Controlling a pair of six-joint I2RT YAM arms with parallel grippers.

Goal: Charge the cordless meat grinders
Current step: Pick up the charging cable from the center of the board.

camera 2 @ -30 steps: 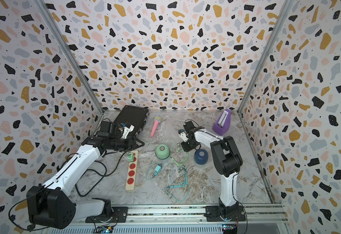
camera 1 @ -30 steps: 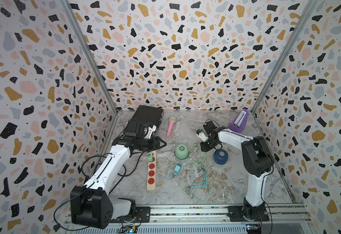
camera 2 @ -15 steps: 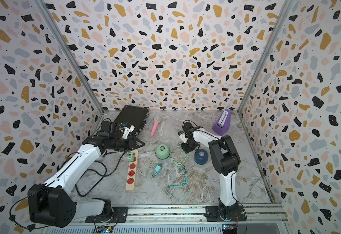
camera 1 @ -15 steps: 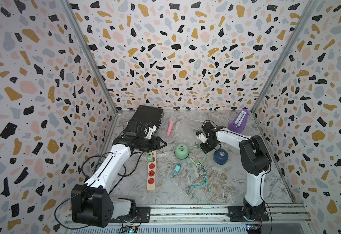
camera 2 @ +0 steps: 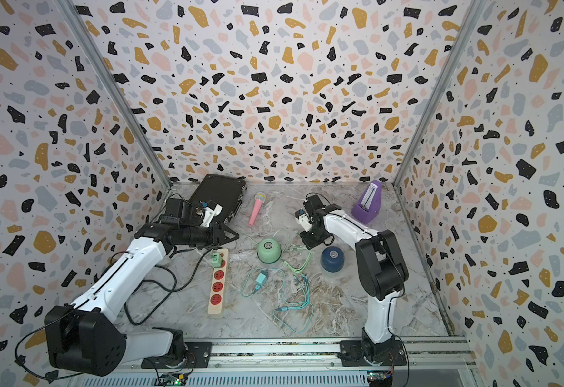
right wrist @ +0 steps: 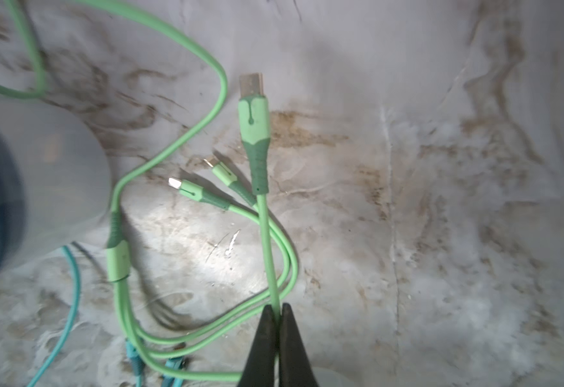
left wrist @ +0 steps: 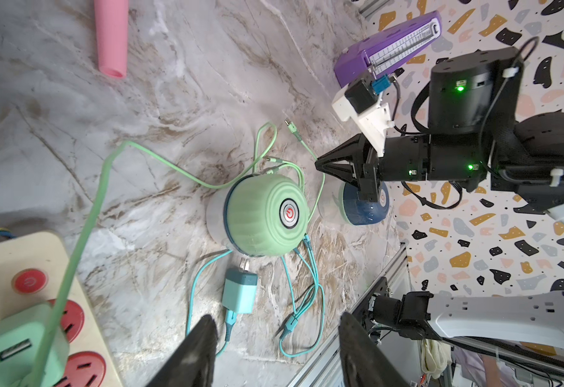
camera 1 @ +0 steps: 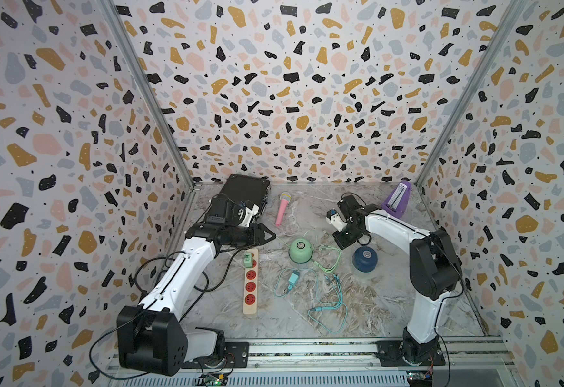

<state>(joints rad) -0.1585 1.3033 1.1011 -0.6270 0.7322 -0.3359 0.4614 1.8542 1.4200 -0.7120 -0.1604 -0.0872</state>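
The left gripper (left wrist: 276,321), fingers apart and empty, hangs near the power strip's (camera 1: 250,288) far end. The mint green grinder (camera 1: 300,250), with a red power symbol on its button (left wrist: 289,214), stands at the middle of the desk (camera 1: 391,301). The right gripper (right wrist: 275,310) has its fingers pinched on the light green cable (right wrist: 266,234) just beside the navy grinder (camera 1: 364,258), with bare desk toward the front rail (camera 1: 307,348).

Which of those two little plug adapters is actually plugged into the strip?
The mint green adapter, seated in the end socket of the strip; the teal adapter lies loose, plugged into nothing.

Bright even diffuse light, soft faint shadows, glare patch on grey marble-patterned tabletop (right wrist: 206,254) mid-frame in right wrist view, left edge blurred.
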